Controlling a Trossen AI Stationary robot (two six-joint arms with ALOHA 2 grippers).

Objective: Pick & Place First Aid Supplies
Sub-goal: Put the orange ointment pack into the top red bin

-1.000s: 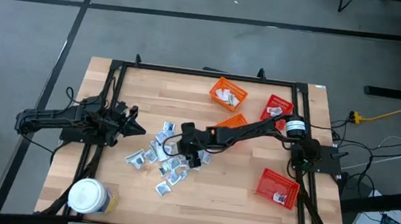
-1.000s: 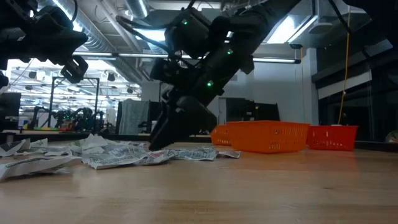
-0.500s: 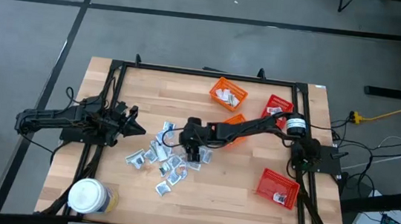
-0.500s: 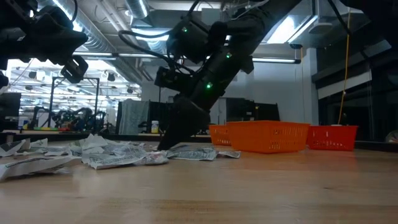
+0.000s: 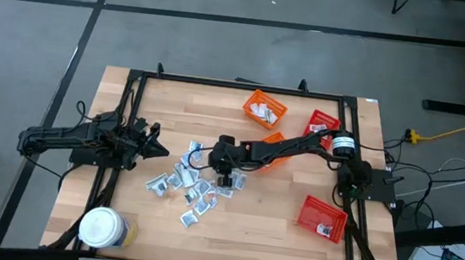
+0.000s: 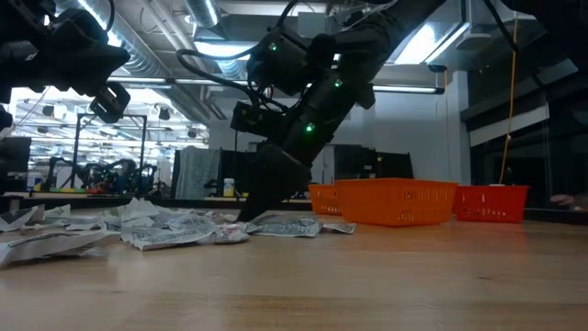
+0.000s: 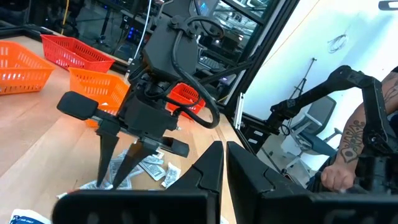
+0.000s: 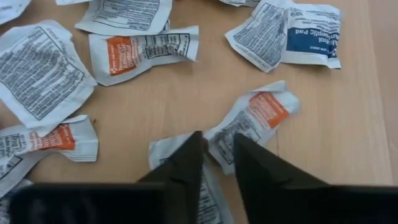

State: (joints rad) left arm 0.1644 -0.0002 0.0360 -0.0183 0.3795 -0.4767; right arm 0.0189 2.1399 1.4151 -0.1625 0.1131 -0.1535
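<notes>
A few sachets (image 5: 262,111) lie in the basket (image 5: 279,104) at 1 o'clock; most remain piled mid-table, where the right gripper (image 8: 216,163) is closing on a sachet (image 8: 252,121).

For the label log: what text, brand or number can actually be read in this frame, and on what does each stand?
"PAD": white letters on the blue panel of a sachet, partly legible; the smaller lines beneath it are blurred.
Black print on the other sachets: too small to read.
Orange panels on three sachets: blurred, unreadable.
Baskets and white-lidded jar: no readable text.
</notes>
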